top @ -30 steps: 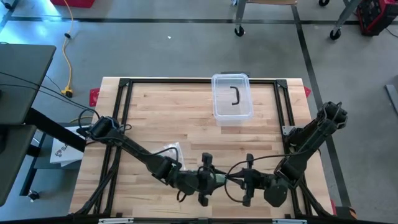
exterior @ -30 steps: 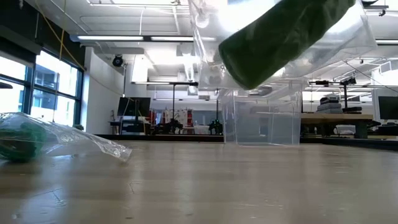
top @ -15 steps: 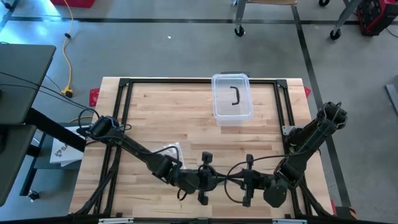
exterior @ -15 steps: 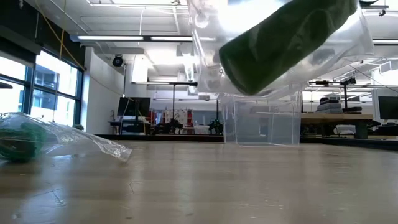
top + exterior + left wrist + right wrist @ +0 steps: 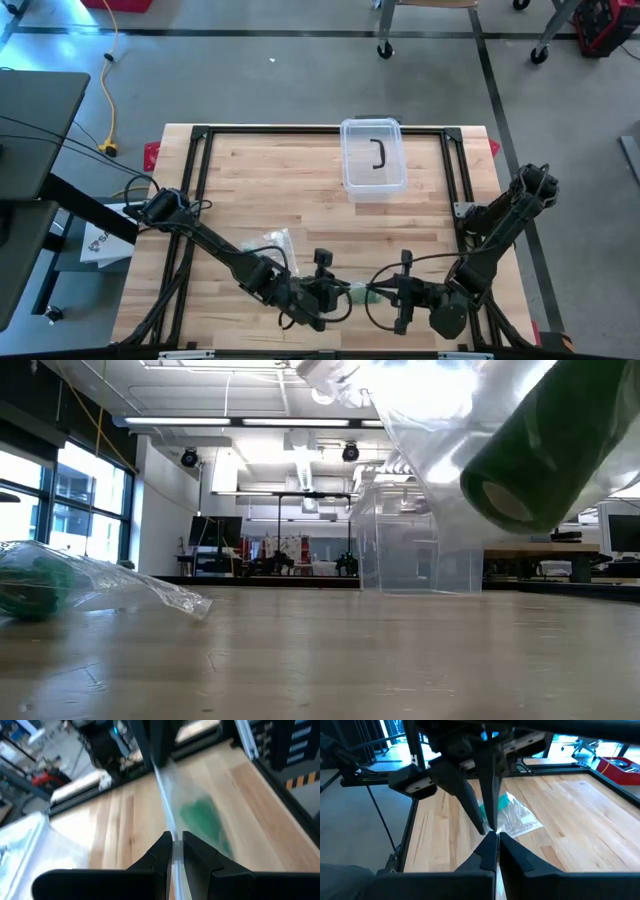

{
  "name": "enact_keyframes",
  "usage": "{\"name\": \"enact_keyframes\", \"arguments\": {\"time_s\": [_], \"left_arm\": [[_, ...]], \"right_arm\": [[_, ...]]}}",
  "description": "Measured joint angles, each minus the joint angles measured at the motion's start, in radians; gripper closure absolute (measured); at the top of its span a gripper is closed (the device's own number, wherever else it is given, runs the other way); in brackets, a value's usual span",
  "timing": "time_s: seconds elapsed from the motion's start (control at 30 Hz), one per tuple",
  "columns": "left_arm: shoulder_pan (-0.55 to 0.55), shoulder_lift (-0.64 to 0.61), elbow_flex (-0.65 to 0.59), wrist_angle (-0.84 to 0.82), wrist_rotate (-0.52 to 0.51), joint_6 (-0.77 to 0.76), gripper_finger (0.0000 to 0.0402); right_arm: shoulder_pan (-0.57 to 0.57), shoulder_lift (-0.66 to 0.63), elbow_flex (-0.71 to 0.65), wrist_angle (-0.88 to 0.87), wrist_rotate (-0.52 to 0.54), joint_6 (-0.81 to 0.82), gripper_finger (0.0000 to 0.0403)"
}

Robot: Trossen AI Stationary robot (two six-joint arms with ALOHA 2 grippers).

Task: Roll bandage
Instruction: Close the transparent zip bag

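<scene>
A clear plastic bag (image 5: 430,420) with a dark green bandage roll (image 5: 535,455) inside hangs above the table near its front edge. My left gripper (image 5: 345,293) and my right gripper (image 5: 372,293) meet tip to tip there, each shut on the bag. In the left wrist view the roll (image 5: 202,822) shows through the film beyond my fingers. A second clear bag (image 5: 270,242) with a green roll lies flat on the table, left of centre. My left gripper pinches a thin edge of the bag's film (image 5: 173,832) between its two fingers. It comes from the table's left, slanting down. The bag is clear of the table, the roll hanging in it. My right gripper pinches the film (image 5: 492,831) between its two fingertips, close against the left gripper's fingers (image 5: 470,800). It reaches in from the table's right, almost level.
A clear lidded container (image 5: 373,157) stands at the far middle of the table. A black frame (image 5: 200,135) runs around the wooden top. The second bag also shows in the low view (image 5: 60,585) and the right wrist view (image 5: 512,817).
My left gripper has shifted a little down and turned slightly. The hanging bag has swung toward the table's right. The roll inside has turned, so its hollow end now faces the low camera.
</scene>
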Motion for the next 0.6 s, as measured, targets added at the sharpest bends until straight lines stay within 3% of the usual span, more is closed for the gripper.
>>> {"name": "enact_keyframes", "arguments": {"time_s": [0.3,0.6], "left_arm": [[-0.044,0.000,0.000,-0.217,-0.017,-0.181,0.0370],[-0.075,0.000,-0.001,-0.311,-0.017,-0.271,0.0370]], "right_arm": [[0.019,0.000,0.000,0.000,0.041,-0.001,0.0403],[0.019,-0.003,0.000,0.001,0.045,-0.002,0.0403]]}}
